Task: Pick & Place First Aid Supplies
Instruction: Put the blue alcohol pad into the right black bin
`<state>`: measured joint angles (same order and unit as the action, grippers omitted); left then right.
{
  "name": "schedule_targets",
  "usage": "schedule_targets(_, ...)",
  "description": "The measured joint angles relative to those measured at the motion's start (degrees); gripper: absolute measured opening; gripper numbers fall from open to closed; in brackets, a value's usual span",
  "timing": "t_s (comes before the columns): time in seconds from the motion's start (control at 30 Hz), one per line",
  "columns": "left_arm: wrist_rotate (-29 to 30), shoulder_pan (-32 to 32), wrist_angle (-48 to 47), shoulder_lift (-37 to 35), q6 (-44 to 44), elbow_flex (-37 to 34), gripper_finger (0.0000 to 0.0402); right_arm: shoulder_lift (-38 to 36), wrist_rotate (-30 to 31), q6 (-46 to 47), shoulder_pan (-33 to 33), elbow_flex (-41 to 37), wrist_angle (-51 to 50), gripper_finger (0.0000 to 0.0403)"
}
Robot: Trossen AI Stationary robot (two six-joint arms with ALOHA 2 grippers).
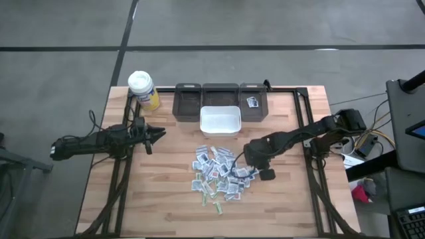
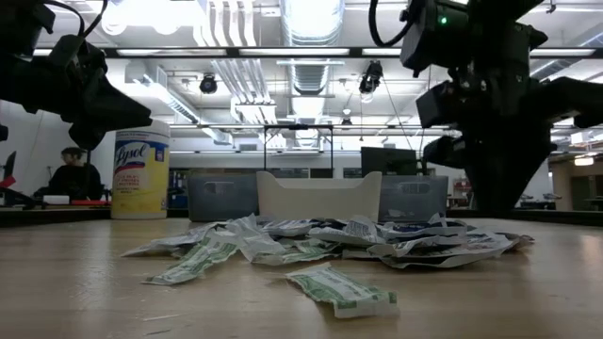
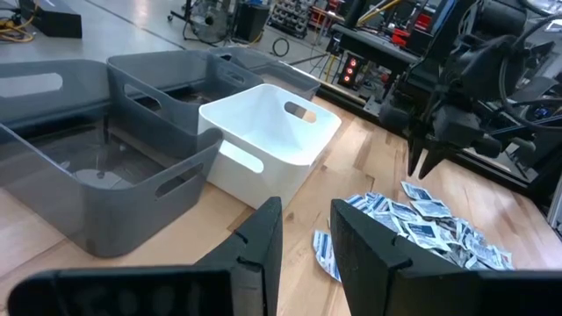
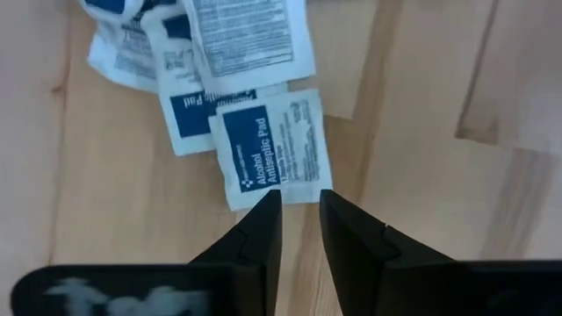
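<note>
The first aid supplies [image 1: 219,171] lie in a loose pile of small white, blue and green packets on the wooden table, also seen in the low view [image 2: 320,240]. My right gripper [image 4: 299,195] points steeply down over the pile's right edge [image 1: 250,158], open by a narrow gap. Its fingertips stand at the edge of a blue-and-white alcohol pad packet [image 4: 268,149] that lies flat on the wood. My left gripper [image 3: 306,219] waits open and level at the table's left [image 1: 159,135], nothing between its fingers. My right gripper comes from above, and its fingertips [image 4: 263,206] stand right at one edge of the alcohol pad packet [image 4: 281,195]. Nothing shows between the fingers. I cannot tell whether they touch the packet or the wood.
A white bin [image 1: 220,120] stands just behind the pile, and three grey bins [image 1: 188,101] line the far edge; the right one holds a packet [image 1: 253,101]. A white-capped yellow bottle [image 1: 143,89] stands at the far left. Bare wood lies near the front edge.
</note>
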<state>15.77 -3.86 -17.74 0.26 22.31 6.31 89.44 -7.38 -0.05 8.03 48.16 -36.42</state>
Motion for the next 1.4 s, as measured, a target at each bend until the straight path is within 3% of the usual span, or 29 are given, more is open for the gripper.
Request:
schedule_targets(0.33, 0.0, -0.02, -0.03, 0.0, 0.0, 0.0, 0.0094, -0.73, 0.0, -1.83, 1.13, 1.22, 4.14, 0.0103)
schedule_targets(0.63, 0.0, -0.02, -0.33, 0.02, 0.0, 0.0, 0.0094, 0.65, 0.02, -0.09, 1.12, 1.11, 5.09, 0.0155)
schedule_targets(0.8, 0.0, -0.02, -0.33, 0.02, 0.0, 0.0, 0.0094, 0.65, 3.43, 0.09, 1.12, 0.37, 4.87, 0.0172)
schedule_targets(1.4, 0.0, 0.0, -0.35, 0.02, 0.0, 0.0, 0.0094, 0.41, 4.59, 1.34, 1.21, -1.65, 2.45, 0.0173)
